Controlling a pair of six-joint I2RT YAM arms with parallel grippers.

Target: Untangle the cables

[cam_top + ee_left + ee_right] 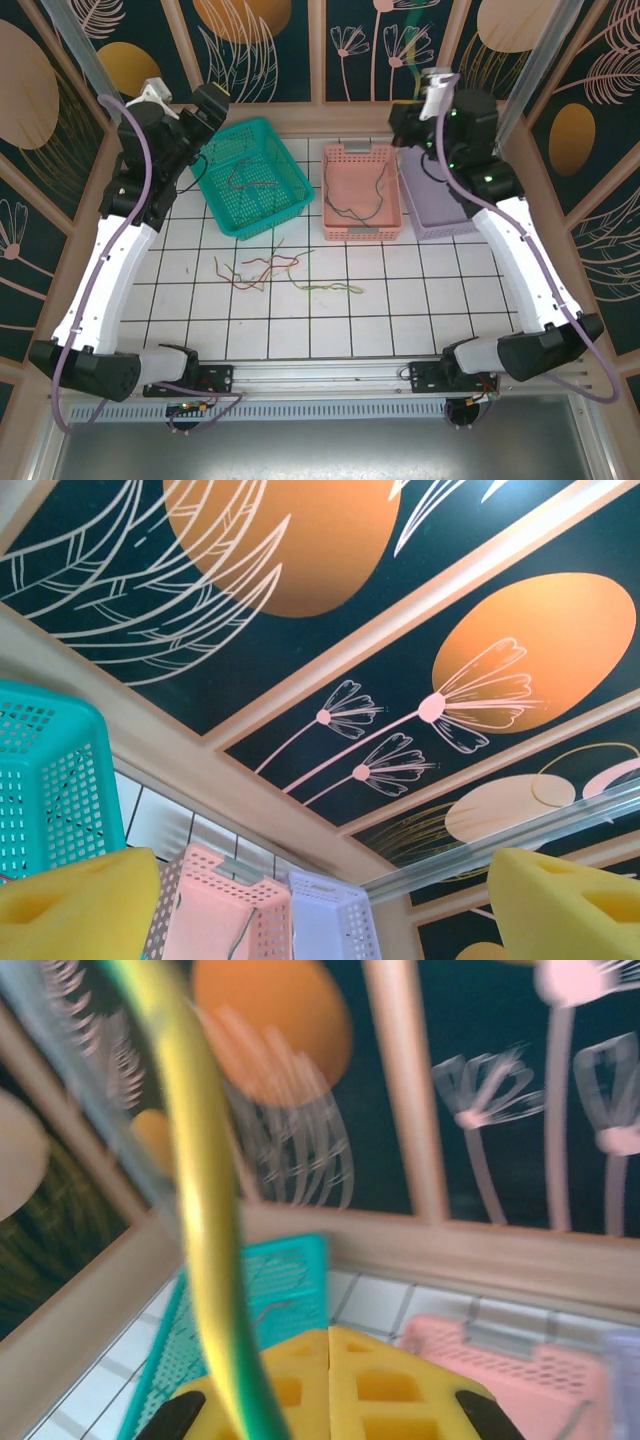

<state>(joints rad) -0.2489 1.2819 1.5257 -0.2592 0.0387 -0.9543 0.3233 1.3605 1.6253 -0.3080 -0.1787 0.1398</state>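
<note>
- The left gripper [320, 920] is raised beside the teal basket [215, 190]. Its yellow pads [75, 905] sit far apart at the lower corners of its wrist view, with nothing between them.
- The right arm is raised at the far right, over the lilac basket [440, 225].
- The right gripper [330, 1380] has its pads pressed together. A yellow-green cable [205, 1210] runs up from their left side and out of the top of the wrist view. The view is blurred, but the cable looks pinched there.
- More cables [265, 268] lie in a loose red, green and yellow tangle on the tiled table [420, 300], in front of the baskets.
- Red and dark strands lie inside the teal basket.
- A dark loop and a green strand lie in the pink basket [362, 236].
</note>
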